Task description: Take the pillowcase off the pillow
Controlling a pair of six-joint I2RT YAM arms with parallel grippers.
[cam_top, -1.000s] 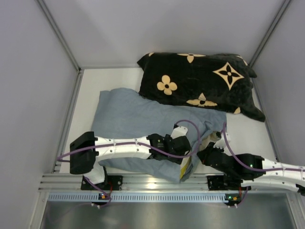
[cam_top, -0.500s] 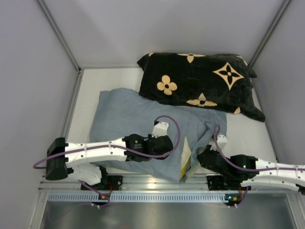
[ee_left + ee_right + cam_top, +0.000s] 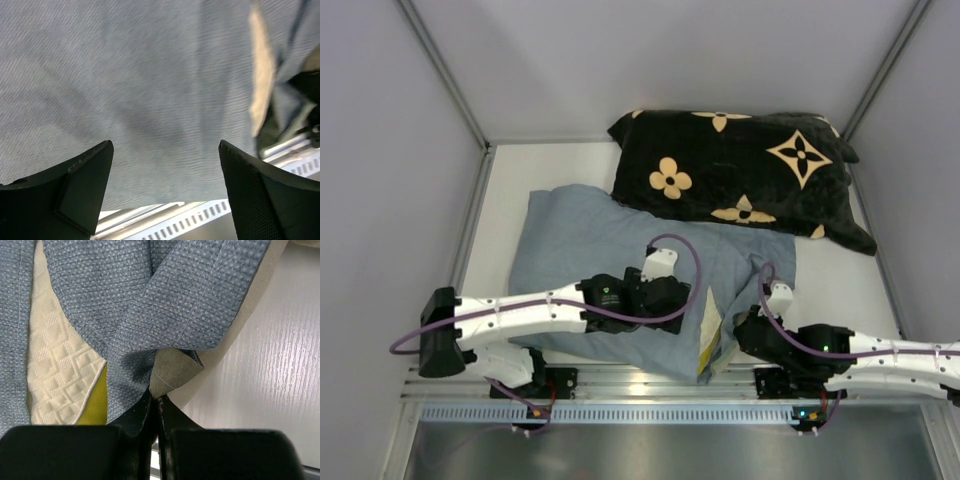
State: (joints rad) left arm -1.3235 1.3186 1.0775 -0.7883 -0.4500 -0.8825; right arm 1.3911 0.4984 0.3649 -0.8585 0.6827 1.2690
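The pillowcase (image 3: 590, 240) lies grey-blue face up across the white table. The pillow (image 3: 710, 345) shows only as a cream and yellow-green corner at the case's open end by the front edge. My left gripper (image 3: 678, 300) hovers open over the middle of the pillowcase (image 3: 125, 75), holding nothing (image 3: 165, 150). My right gripper (image 3: 745, 328) is shut on a fold of the pillowcase's edge (image 3: 170, 372), gripping it between its fingertips (image 3: 156, 397). The knit cream pillow with yellow-green piping (image 3: 55, 375) peeks out to the left of that fold.
A black cushion with tan flower motifs (image 3: 740, 170) lies at the back and overlaps the pillowcase's far edge. A metal rail (image 3: 620, 380) runs along the front edge. Grey walls close in both sides. Bare white table (image 3: 840, 285) shows at the right.
My left gripper has drawn back leftward from the case's open end to its middle. My right gripper has lowered slightly, still gripping the fabric edge.
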